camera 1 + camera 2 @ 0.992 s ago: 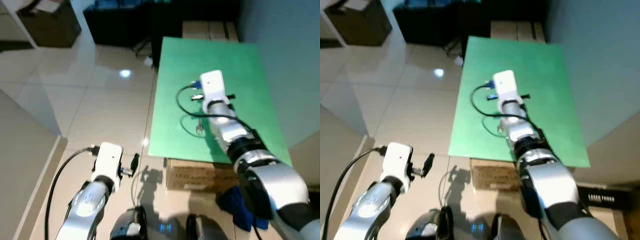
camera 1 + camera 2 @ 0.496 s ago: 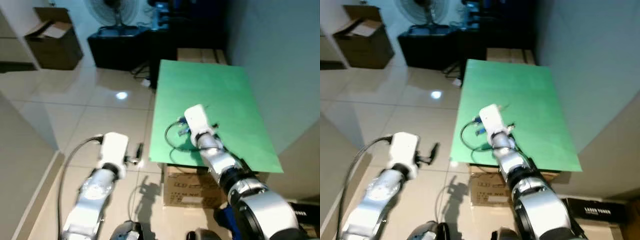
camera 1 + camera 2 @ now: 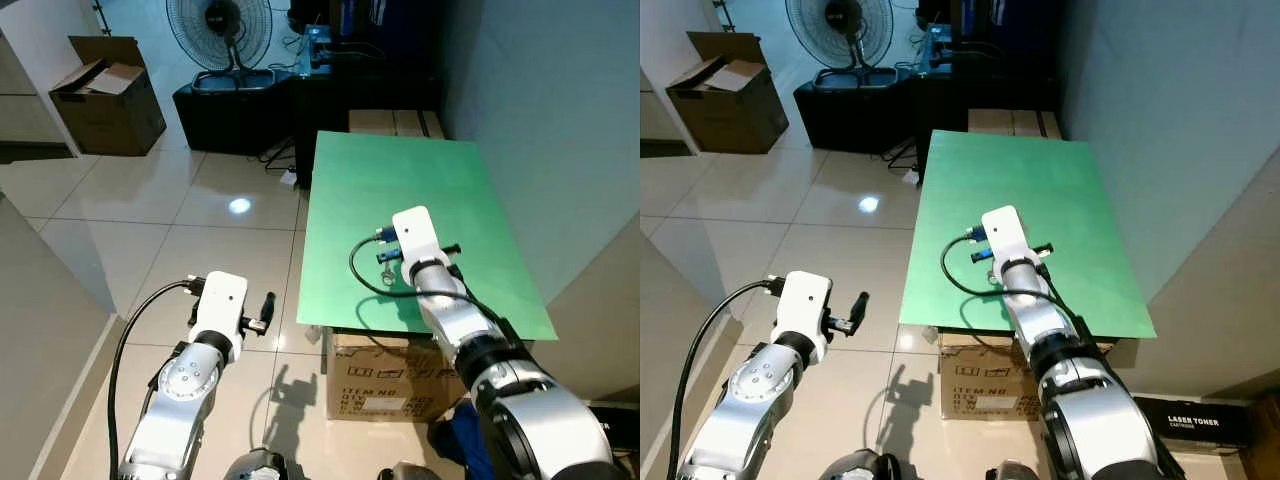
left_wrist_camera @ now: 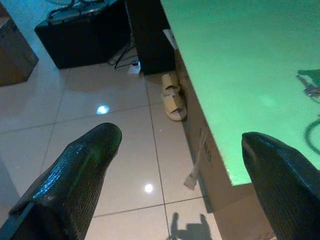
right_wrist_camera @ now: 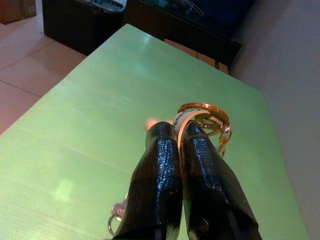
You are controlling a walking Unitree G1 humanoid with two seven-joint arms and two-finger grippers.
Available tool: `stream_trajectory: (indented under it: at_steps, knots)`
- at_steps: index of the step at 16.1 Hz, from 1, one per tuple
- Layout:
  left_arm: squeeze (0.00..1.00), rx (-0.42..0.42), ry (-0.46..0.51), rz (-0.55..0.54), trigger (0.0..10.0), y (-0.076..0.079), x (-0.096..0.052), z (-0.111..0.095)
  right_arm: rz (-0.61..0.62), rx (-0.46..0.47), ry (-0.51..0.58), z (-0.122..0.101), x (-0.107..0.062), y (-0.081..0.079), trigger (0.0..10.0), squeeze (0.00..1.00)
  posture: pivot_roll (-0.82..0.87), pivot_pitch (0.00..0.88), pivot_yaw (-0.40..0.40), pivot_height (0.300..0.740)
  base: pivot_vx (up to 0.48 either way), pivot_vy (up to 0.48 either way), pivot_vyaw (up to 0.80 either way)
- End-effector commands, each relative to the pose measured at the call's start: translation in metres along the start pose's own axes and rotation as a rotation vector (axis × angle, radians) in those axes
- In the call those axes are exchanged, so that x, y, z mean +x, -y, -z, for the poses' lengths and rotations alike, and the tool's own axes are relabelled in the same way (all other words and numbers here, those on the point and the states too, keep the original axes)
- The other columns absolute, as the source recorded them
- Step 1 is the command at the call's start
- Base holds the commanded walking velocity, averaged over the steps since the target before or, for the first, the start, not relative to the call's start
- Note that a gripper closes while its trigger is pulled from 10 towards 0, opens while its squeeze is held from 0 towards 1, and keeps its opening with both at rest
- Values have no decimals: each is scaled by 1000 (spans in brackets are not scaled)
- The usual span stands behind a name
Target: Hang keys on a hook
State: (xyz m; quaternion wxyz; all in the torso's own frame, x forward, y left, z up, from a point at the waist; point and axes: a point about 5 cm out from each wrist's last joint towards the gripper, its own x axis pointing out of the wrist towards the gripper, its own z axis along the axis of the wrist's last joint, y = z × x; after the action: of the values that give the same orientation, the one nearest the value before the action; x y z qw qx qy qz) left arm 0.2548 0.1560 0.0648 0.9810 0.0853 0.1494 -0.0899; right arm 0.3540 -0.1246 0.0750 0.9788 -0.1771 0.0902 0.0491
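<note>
The right gripper (image 5: 177, 131) clenched the keys (image 5: 204, 117), ring jutting beyond its fingertips (over the green table (image 3: 400, 190)); the left gripper (image 4: 180, 145) hung released.

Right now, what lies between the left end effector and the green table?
Tiled floor with a pair of sandals on it, seen in the left wrist view. The open left end effector hangs beside the green table.

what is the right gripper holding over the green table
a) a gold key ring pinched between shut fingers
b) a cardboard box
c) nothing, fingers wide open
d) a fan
a: in the right wrist view the right gripper has its two black fingers pressed together on the gold key ring, above the green table.
</note>
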Motion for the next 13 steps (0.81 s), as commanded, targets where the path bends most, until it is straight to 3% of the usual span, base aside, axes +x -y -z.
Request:
stream_trajectory:
  at_steps: [1, 6, 8, 11, 12, 13]
  knots:
    - [0, -19, 6, -9, 10000, -4, 4, -2, 10, 5, 29, -4, 0, 2, 0, 0, -46, 0, 49, 740, 0, 0, 0]
    - [0, -130, -31, -110, 10000, -21, 17, -1, 10, 77, 5, 12, -19, -4, 0, 0, -64, 0, 36, 740, 0, 0, 0]
    - [0, -125, -30, -117, 10000, -21, 19, -1, -22, 92, -28, 20, -25, -10, 0, 0, -53, 0, 25, 740, 0, 0, 0]
    - [0, -201, -18, -148, 10000, -25, 20, 1, -47, 129, -27, 26, -38, -22, 0, 0, -35, 0, 14, 740, 0, 0, 0]
    - [0, -285, -3, -165, 10000, -25, 23, -2, -21, 211, 7, 19, -35, -21, 0, 0, -35, 0, 15, 740, 0, 0, 0]
    - [0, -294, 3, -166, 10000, -24, 24, -3, -11, 218, 11, 18, -34, -20, 0, 0, -36, 0, 14, 740, 0, 0, 0]
